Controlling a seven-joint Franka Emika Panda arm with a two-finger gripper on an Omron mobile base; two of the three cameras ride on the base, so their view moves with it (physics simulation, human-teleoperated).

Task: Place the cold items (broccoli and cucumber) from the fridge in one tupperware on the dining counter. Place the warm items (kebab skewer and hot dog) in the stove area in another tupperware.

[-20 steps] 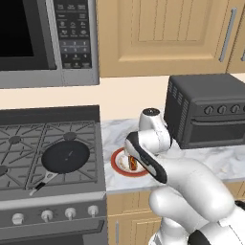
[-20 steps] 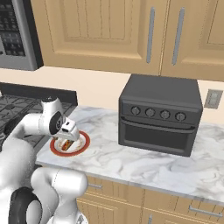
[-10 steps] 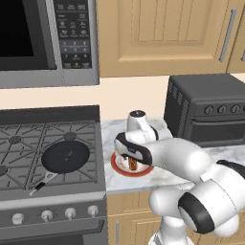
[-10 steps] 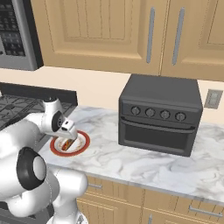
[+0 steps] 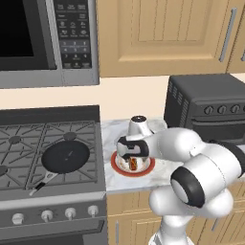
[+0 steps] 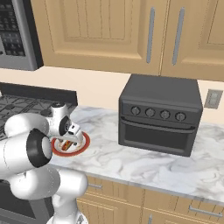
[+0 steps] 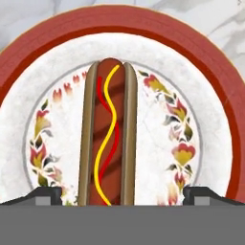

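My gripper (image 7: pixel 122 197) has dropped lower over the hot dog (image 7: pixel 108 134) since a moment ago.

Compared with the earlier views, my arm has folded further forward and down, so my hand now hangs close above the red-rimmed plate (image 5: pixel 116 165) on the marble counter (image 6: pixel 144 162). My gripper is spread fully wide, holding nothing and touching nothing; its two fingertips (image 7: pixel 45 195) stand to either side of the hot dog, which lies directly beneath and between them on the plate, lengthwise ahead of me. The toaster oven (image 6: pixel 159 114) sits well off to my gripper's right, the stove (image 5: pixel 48 153) to its left.
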